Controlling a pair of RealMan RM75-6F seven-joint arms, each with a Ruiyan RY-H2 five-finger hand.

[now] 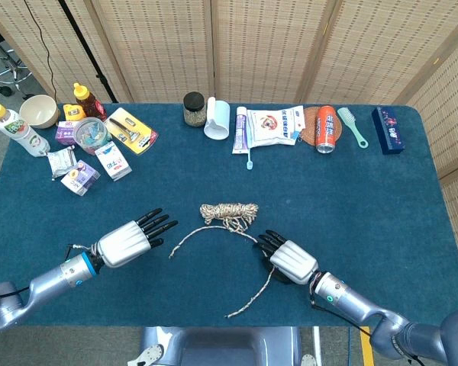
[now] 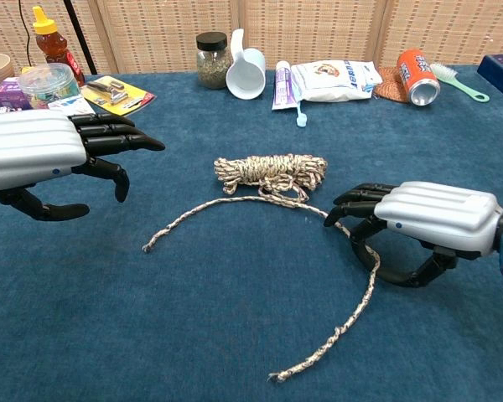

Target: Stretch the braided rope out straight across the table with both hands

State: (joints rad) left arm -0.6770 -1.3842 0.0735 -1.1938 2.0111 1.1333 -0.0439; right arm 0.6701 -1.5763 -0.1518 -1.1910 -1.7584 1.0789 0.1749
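Observation:
The braided rope lies partly bundled in a coil (image 1: 229, 212) (image 2: 271, 172) at mid-table. One tail curves left to a loose end (image 1: 171, 255) (image 2: 147, 247). The other tail runs right, passes between the curled fingers and thumb of my right hand (image 1: 291, 261) (image 2: 423, 219), then trails down to its end (image 1: 229, 315) (image 2: 272, 378). My right hand grips that tail low on the cloth. My left hand (image 1: 128, 242) (image 2: 42, 151) hovers with fingers stretched out and apart, holding nothing, a short way left of the loose end.
The blue table (image 1: 382, 206) carries a back row: jar (image 1: 194, 108), white mug (image 1: 217, 120), toothpaste and pouch (image 1: 271, 126), orange can (image 1: 327, 128), brush, dark box (image 1: 388, 130). Bottles, a bowl and small boxes (image 1: 76, 137) crowd the far left corner.

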